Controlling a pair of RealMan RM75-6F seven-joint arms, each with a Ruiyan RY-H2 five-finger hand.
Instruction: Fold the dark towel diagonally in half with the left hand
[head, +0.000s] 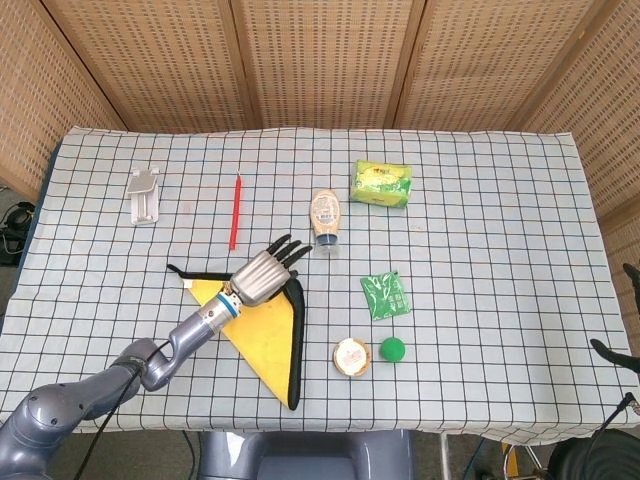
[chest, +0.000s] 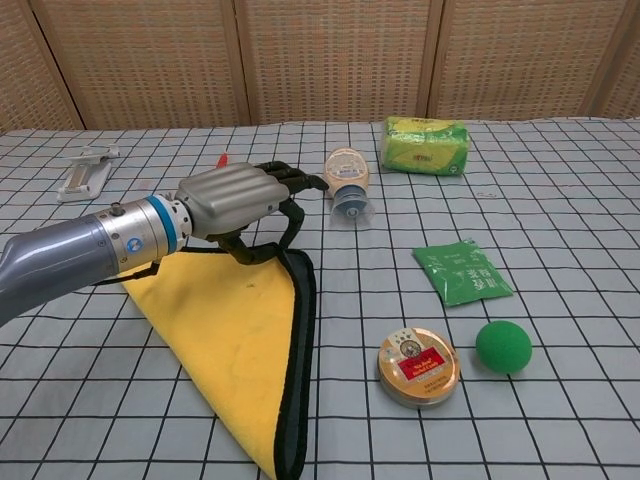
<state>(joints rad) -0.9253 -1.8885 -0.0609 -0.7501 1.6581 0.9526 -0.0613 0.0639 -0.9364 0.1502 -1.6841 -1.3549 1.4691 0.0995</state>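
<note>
The dark towel (head: 294, 330) (chest: 296, 330) lies on the checked table, front left of centre, folded over so its yellow inner face (head: 258, 335) (chest: 225, 330) shows as a triangle with a black border along the right. My left hand (head: 265, 272) (chest: 238, 198) is over the towel's far corner, fingers stretched toward the sauce bottle, and it pinches the black edge underneath. A thin black strip of towel (head: 200, 271) sticks out to the left of the hand. Only dark fingertips of my right hand (head: 628, 360) show at the right edge of the head view.
A sauce bottle (head: 324, 216) (chest: 347, 180) lies just beyond the left fingertips. Also on the table are a green packet (head: 382, 183), a red pencil (head: 236, 210), a white clip (head: 144, 193), a green sachet (head: 386, 295), a round tin (head: 351, 356) and a green ball (head: 392, 349).
</note>
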